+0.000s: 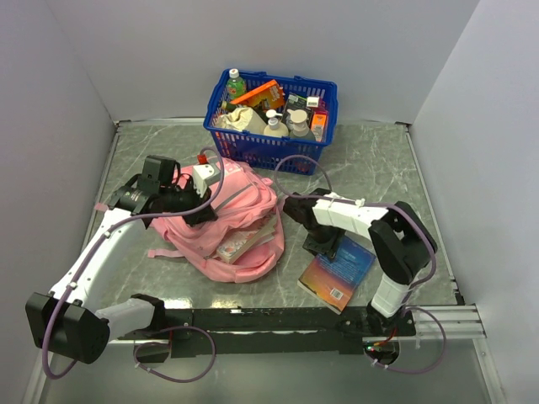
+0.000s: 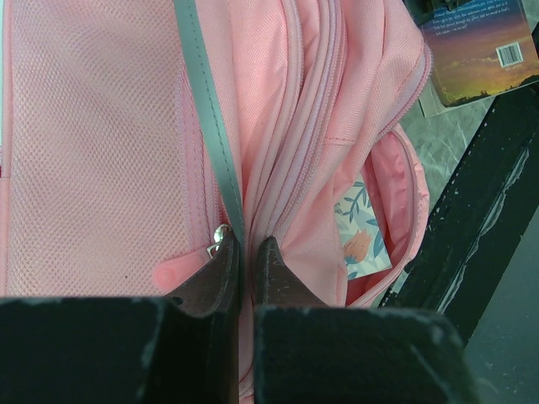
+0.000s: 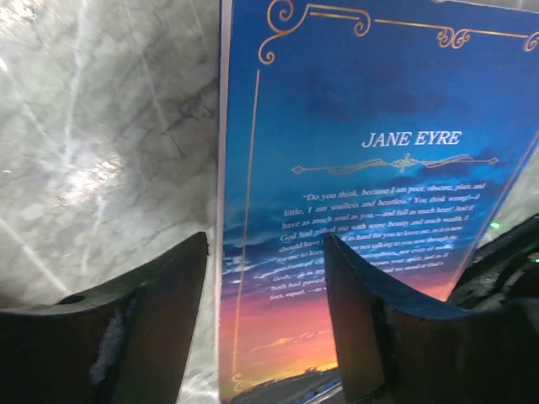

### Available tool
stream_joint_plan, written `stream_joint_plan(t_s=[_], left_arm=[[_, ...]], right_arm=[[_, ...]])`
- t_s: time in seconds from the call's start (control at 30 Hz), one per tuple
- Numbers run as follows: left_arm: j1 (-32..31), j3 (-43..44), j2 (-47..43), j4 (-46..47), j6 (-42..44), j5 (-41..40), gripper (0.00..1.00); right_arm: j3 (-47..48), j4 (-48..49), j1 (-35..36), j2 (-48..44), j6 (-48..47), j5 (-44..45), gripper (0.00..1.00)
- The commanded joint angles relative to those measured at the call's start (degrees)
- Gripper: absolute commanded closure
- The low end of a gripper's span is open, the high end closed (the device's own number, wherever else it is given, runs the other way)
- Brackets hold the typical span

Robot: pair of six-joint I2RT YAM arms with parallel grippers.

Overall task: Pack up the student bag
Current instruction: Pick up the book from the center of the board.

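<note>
Your left tool [image 2: 247, 254] is pinched shut on a fold of the student bag [image 1: 221, 220] beside its grey zip trim, lifting the mouth of the main pocket. The bag lies slumped in the middle of the tabletop [image 1: 143, 160], in front of the blue basket [image 1: 271, 118]. A floral book [image 2: 362, 240] already sits inside the opening.

Your right tool [image 3: 265, 252] stands open over the blue book [image 3: 379, 168]. One finger is above the marble and the other above the cover, so the book's long edge runs between them (it lies flat, which makes this an awkward pick). My judgement is that you should lower until the outer finger meets the tabletop beside that edge. Then close slowly so the cover rides up instead of skating away. Hold the left pinch high so the mouth gapes.

For room, the book lies just right of the bag with bare marble between them. The dark rail [image 1: 278, 318] at the near edge is close to it, so lift before you swing left.
</note>
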Motion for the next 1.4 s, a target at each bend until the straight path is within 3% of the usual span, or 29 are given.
stream_joint_plan(t_s=[0.0,0.1,0.17,0.33,0.53,0.67,0.87,1.07,1.27,1.37], left_arm=[[0.63,0.91,-1.46,10.74,2.31,-2.1,0.99],[0.63,0.91,-1.73,10.65,2.31,-2.45,0.99],[0.63,0.82,-1.82,10.56,2.31,-2.63,0.99],[0.63,0.73,-1.64,10.65,2.4,-2.98,0.99],[0.63,0.47,-1.73,11.27,1.7,-2.55,0.99],[0.63,0.73,-1.82,11.01,1.7,-2.63,0.99],[0.63,2.05,-1.73,10.65,1.09,-2.37,0.99],[0.63,3.02,-1.11,10.83,0.21,-1.49,0.99],[0.72,3.63,-1.29,10.65,0.38,-1.75,0.99],[0.63,4.33,-0.77,10.65,0.2,-1.4,0.99]], right_arm=[[0.52,0.08,0.84,1.33,1.36,-1.48,0.45],[-3.43,2.36,0.92,-1.04,1.72,-2.53,0.58],[-6.59,4.2,1.19,-3.32,1.89,-3.23,0.76],[-10.82,4.65,5.56,-7.28,2.77,-6.05,1.0],[-15.74,5.96,9.71,-17.29,3.92,-7.72,1.0],[-15.13,7.28,9.8,-29.57,1.47,-5.79,1.0],[-3.46,5.62,9.71,-38.92,-9.24,-0.35,1.0],[10.08,4.13,10.68,-39.28,-21.46,-4.55,1.0],[23.95,-4.04,12.0,-41.21,-33.16,-4.12,1.0],[26.43,-3.7,12.61,-43.58,-39.49,-8.32,1.0]])
